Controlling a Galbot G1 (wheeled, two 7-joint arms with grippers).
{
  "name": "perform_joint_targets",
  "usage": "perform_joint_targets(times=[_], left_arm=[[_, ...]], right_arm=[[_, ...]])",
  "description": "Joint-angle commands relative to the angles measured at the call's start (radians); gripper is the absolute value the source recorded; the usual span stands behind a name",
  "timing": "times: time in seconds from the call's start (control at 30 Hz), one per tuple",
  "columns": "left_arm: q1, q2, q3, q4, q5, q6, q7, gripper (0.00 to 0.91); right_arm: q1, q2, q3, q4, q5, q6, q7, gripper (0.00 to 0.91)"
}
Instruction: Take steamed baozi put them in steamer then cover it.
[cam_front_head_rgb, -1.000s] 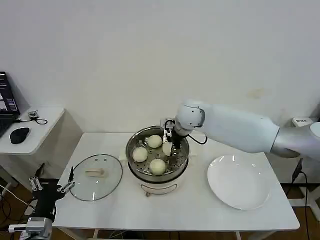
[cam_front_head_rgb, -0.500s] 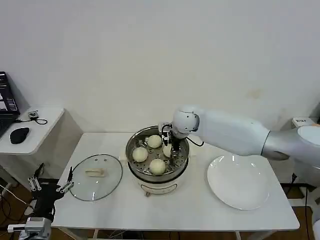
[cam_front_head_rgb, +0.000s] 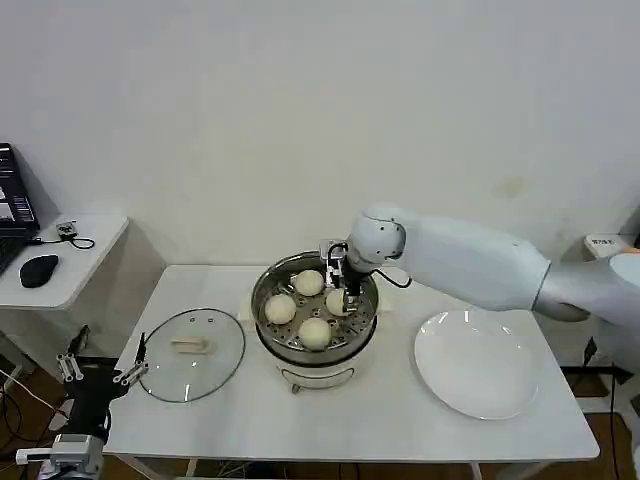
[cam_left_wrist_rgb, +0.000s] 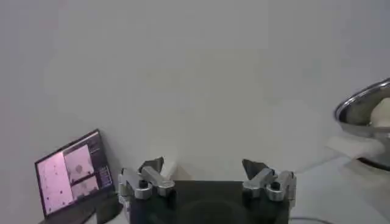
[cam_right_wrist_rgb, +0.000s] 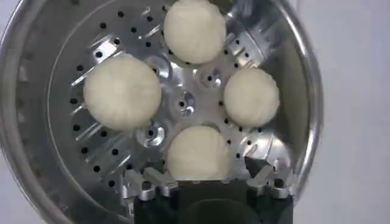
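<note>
The shiny steamer (cam_front_head_rgb: 272, 338) stands mid-table on its white base, and its rim shows in the left wrist view (cam_left_wrist_rgb: 359, 111). Four cream-white steamed baozi lie on its perforated tray (cam_right_wrist_rgb: 183, 103): one far (cam_right_wrist_rgb: 195, 30), one large (cam_right_wrist_rgb: 122, 91), one small (cam_right_wrist_rgb: 251, 96) and one nearest (cam_right_wrist_rgb: 198, 152). My right gripper (cam_right_wrist_rgb: 207, 179) hangs open just above the right-hand baozi, fingers spread on either side of it. The glass cover (cam_front_head_rgb: 190, 352) with its beige handle lies flat on the table to the steamer's left. My left gripper (cam_left_wrist_rgb: 204, 173) waits open and empty beyond the table's left corner (cam_front_head_rgb: 100, 375).
A flat white plate (cam_front_head_rgb: 480, 362) lies right of the steamer. A low side table (cam_front_head_rgb: 60, 265) with a black mouse (cam_front_head_rgb: 38, 270) stands at the far left, with a lit screen (cam_left_wrist_rgb: 73, 173) near it. The wall is close behind the table.
My right arm swayed slightly left and back over the steamer. The baozi, the cover and the left arm have not moved.
</note>
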Motion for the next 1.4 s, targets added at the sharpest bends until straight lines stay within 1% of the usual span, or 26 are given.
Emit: perform_joint_targets(times=[0.03,0.07,0.1,0.13,0.17,0.2,0.23,0.27,0.3,0.33,0.37,0.43,0.5,0.53,0.6,0.63,0.67,0.7,0.73,0.8,0.87,0.9,0.93,1.07,1.2,1.4], left_arm=[[0.0,-0.001,0.004,0.009,-0.001,-0.002,0.0,0.907],[-0.002,-0.002,0.005,0.011,-0.001,-0.002,0.0,0.907],[-0.004,-0.003,0.006,0.013,-0.001,-0.002,0.0,0.907],[-0.006,-0.004,0.008,0.015,-0.001,-0.002,0.0,0.907],[-0.009,-0.004,0.01,0.019,-0.001,-0.001,-0.001,0.907],[-0.012,-0.005,0.011,0.023,0.0,-0.001,-0.002,0.907],[-0.015,-0.004,0.014,0.029,0.001,-0.002,-0.004,0.907],[-0.016,-0.003,0.016,0.036,0.0,-0.002,-0.007,0.907],[-0.017,-0.002,0.021,0.042,-0.001,-0.001,-0.01,0.907],[-0.018,-0.002,0.026,0.048,-0.004,0.001,-0.014,0.907],[-0.018,-0.002,0.027,0.054,-0.006,0.002,-0.016,0.907],[-0.019,-0.002,0.032,0.062,-0.01,0.003,-0.016,0.907],[-0.023,-0.006,0.037,0.069,-0.011,0.005,-0.018,0.907],[-0.026,-0.007,0.04,0.073,-0.011,0.006,-0.02,0.907],[-0.027,-0.008,0.043,0.081,-0.011,0.007,-0.023,0.907],[-0.027,-0.006,0.045,0.085,-0.01,0.007,-0.026,0.907],[-0.027,-0.005,0.044,0.09,-0.009,0.006,-0.032,0.907],[-0.027,-0.004,0.043,0.094,-0.007,0.006,-0.038,0.907],[-0.03,0.001,0.045,0.102,0.002,-0.002,-0.074,0.907],[-0.033,0.005,0.043,0.128,0.062,0.002,-0.092,0.907],[-0.031,0.03,0.042,0.168,0.234,-0.017,-0.088,0.907],[-0.029,0.036,0.041,0.174,0.284,-0.033,-0.079,0.907],[-0.024,0.05,0.039,0.193,0.387,-0.039,-0.058,0.907],[-0.01,0.074,0.06,0.23,0.635,-0.08,-0.04,0.907],[-0.035,0.079,0.103,0.282,0.857,-0.11,-0.057,0.907],[-0.105,0.104,0.186,0.373,1.05,-0.13,-0.081,0.907]], right_arm=[[-0.049,-0.182,0.154,0.204,-0.015,-0.027,0.215,0.907],[-0.077,-0.196,0.171,0.232,-0.005,-0.034,0.268,0.907],[-0.127,-0.231,0.217,0.27,0.015,-0.036,0.362,0.907],[-0.186,-0.245,0.267,0.288,0.016,-0.02,0.413,0.907],[-0.245,-0.268,0.31,0.312,0.024,-0.008,0.494,0.907],[-0.314,-0.287,0.379,0.328,0.037,0.021,0.586,0.907],[-0.41,-0.295,0.448,0.341,0.031,0.056,0.627,0.907],[-0.48,-0.297,0.515,0.349,0.02,0.097,0.705,0.907],[-0.563,-0.296,0.608,0.358,0.018,0.159,0.76,0.907],[-0.658,-0.294,0.645,0.368,0.005,0.204,0.808,0.907],[-0.745,-0.279,0.744,0.38,-0.032,0.236,0.82,0.907],[-0.88,-0.256,0.855,0.398,-0.085,0.318,0.856,0.907],[-1.036,-0.198,1.056,0.408,-0.17,0.371,0.844,0.907],[-1.127,-0.154,1.144,0.405,-0.212,0.42,0.841,0.907],[-1.225,-0.095,1.248,0.408,-0.232,0.458,0.848,0.907],[-1.308,-0.046,1.352,0.413,-0.263,0.517,0.844,0.907],[-1.355,-0.009,1.416,0.419,-0.281,0.552,0.834,0.907],[-1.386,-0.002,1.455,0.422,-0.288,0.579,0.831,0.907],[-1.437,0.064,1.515,0.427,-0.295,0.62,0.818,0.907],[-1.513,0.139,1.594,0.437,-0.309,0.664,0.797,0.907],[-1.608,0.213,1.702,0.462,-0.315,0.708,0.761,0.907],[-1.631,0.22,1.72,0.473,-0.31,0.726,0.762,0.907],[-1.689,0.251,1.77,0.498,-0.298,0.742,0.753,0.907],[-1.826,0.297,1.854,0.565,-0.25,0.772,0.747,0.907],[-1.92,0.302,1.882,0.605,-0.215,0.771,0.761,0.907],[-1.978,0.319,1.922,0.681,-0.198,0.768,0.771,0.907]])
